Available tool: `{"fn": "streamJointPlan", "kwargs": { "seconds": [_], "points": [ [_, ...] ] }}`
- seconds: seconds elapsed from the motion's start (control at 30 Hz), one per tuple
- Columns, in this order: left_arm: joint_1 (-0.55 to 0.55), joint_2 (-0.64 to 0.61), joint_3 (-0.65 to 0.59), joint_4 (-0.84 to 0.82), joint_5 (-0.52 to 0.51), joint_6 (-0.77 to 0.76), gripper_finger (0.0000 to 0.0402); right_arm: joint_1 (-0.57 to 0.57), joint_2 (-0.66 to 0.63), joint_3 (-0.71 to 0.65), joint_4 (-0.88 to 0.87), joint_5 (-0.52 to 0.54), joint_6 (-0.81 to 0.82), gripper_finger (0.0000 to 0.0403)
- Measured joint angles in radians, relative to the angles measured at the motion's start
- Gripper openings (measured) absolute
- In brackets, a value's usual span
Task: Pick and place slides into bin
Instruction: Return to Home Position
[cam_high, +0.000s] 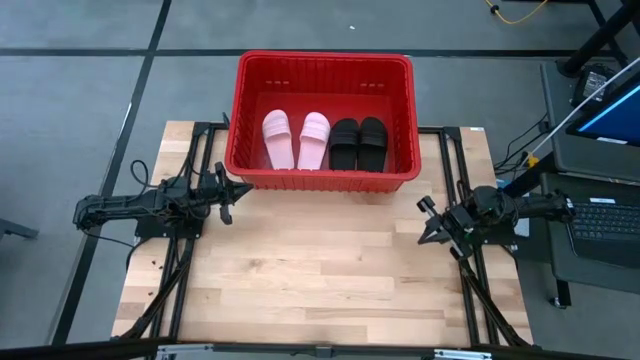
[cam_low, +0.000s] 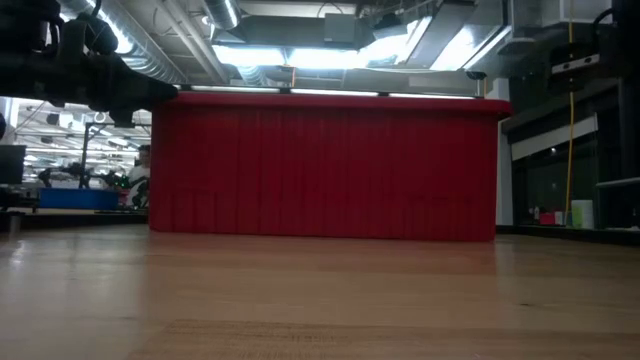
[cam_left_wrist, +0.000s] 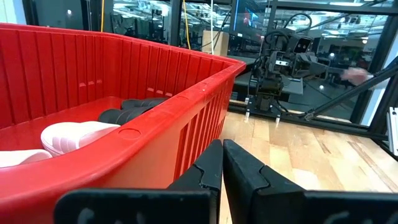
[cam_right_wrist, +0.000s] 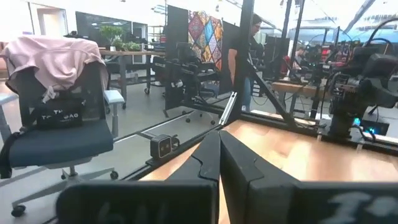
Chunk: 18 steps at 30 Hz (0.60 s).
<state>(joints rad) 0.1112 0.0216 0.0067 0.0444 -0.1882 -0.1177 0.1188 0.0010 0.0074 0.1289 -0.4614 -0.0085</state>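
The red bin (cam_high: 322, 75) stands at the table's far middle; in the low view the bin (cam_low: 325, 165) shows as a wide red wall. On its floor lie two pale pink slides (cam_high: 297, 139) and two black slides (cam_high: 358, 143), side by side, soles down. In the left wrist view the pink slides (cam_left_wrist: 74, 135) and black slides (cam_left_wrist: 134, 107) show over the rim. My left gripper (cam_high: 246, 189) is shut, empty, by the bin's near left corner. My right gripper (cam_high: 425, 229) is shut, empty, at the table's right.
Bare wooden tabletop (cam_high: 320, 270) lies between the two arms and toward the near edge. Off the table to the right stand a laptop and cables (cam_high: 600, 120). An office chair (cam_right_wrist: 59, 118) and a person (cam_right_wrist: 245, 59) show in the room beyond.
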Motion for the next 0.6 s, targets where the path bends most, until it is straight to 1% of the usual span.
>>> {"fn": "streamJointPlan", "kwargs": {
  "seconds": [0.13,0.37,0.6],
  "points": [
    [0.0,0.0,0.0,0.0,0.0,0.0,0.0004,0.0,0.0,0.0,0.0,0.0,0.056,0.0009],
    [0.0,0.0,0.0,0.0,0.0,0.0,0.0008,0.0,0.0,0.0,0.0,0.0,0.055,0.0009],
    [0.0,0.0,0.0,0.0,0.0,0.0,0.0004,0.0,0.0,0.0,0.0,0.0,0.056,0.0009]
  ]
}}
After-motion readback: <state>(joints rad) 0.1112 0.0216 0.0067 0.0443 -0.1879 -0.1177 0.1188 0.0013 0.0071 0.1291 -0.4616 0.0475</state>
